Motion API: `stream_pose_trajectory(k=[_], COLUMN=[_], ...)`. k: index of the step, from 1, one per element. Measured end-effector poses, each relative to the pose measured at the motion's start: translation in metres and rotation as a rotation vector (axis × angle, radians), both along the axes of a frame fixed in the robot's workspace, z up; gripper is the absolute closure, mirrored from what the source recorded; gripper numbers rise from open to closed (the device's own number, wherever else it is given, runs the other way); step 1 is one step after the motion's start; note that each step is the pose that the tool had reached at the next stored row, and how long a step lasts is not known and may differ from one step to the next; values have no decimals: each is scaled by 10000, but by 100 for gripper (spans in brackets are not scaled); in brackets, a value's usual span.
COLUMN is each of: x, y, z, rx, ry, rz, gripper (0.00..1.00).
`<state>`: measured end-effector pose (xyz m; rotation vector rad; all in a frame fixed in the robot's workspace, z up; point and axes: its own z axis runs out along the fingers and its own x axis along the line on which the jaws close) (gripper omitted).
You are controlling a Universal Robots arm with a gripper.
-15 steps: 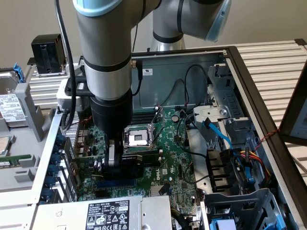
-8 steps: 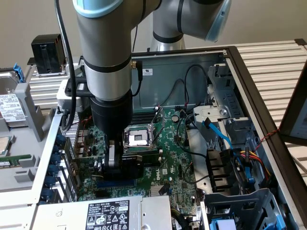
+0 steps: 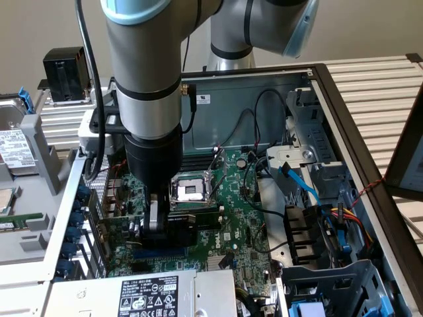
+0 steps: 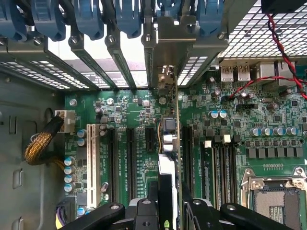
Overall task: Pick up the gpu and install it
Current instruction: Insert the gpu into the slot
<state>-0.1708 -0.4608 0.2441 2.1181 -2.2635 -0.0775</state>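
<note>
Wrist view: claw [image 4: 165,203] clamped on the graphics card [image 4: 169,143], held edge-on over the green motherboard [image 4: 225,139].
Card stands upright between black expansion slots [image 4: 130,158], its metal end bracket [image 4: 165,79] meeting the case's rear slot covers [image 4: 120,62]. Exterior view: the arm [image 3: 149,86] reaches down into the open computer case [image 3: 357,132], beside the processor socket [image 3: 192,190].

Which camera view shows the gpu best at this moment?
The wrist view: the gpu stands edge-on between the hand's fingers, over the motherboard slots, its silver bracket reaching the case's rear openings. In the exterior view the gpu is mostly hidden behind the hand; just a dark block shows.
</note>
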Motion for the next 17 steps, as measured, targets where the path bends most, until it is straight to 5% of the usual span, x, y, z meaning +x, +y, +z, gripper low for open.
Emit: stream_pose_trajectory(k=[17], x=[0], y=[0], z=[-36], rx=[-1], ry=[25], rz=[0], gripper=[73])
